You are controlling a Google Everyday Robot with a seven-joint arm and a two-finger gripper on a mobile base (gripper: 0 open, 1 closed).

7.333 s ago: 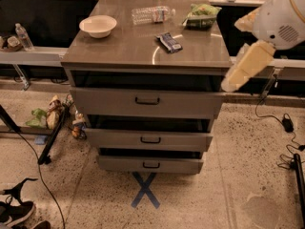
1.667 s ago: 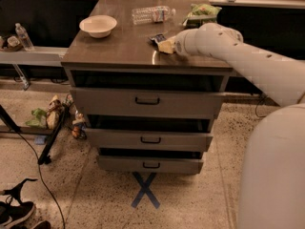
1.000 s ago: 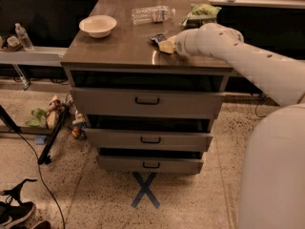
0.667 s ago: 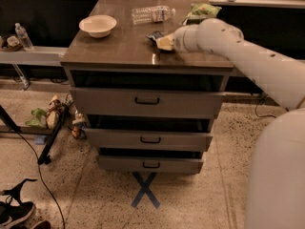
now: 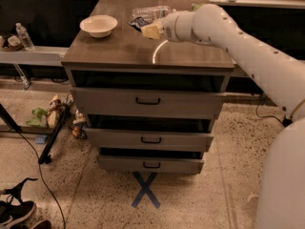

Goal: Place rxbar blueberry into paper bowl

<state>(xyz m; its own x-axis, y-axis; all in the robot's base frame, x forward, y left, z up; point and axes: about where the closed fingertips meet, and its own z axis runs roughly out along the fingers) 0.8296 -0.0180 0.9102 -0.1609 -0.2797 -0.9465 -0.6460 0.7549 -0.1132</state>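
From the camera view, the gripper (image 5: 147, 30) hangs over the back middle of the drawer cabinet's brown top (image 5: 119, 50), closed on the rxbar blueberry (image 5: 138, 22); the bar's dark wrapper juts out to the left of the gripper's tip, clear of the wood, and its print cannot be read; the paper bowl (image 5: 98, 31) sits empty near the top's back left corner, apart from the bar; a clear plastic bottle (image 5: 148, 11) lies just behind the gripper, its label unreadable; a sliver of green bag (image 5: 196, 6) shows above the white arm (image 5: 248, 56); three drawers stand slightly open below; a blue tape X (image 5: 145, 196) marks the speckled floor; a small water bottle (image 5: 24, 36) stands on the left ledge; shoes (image 5: 16, 213) lie at bottom left.
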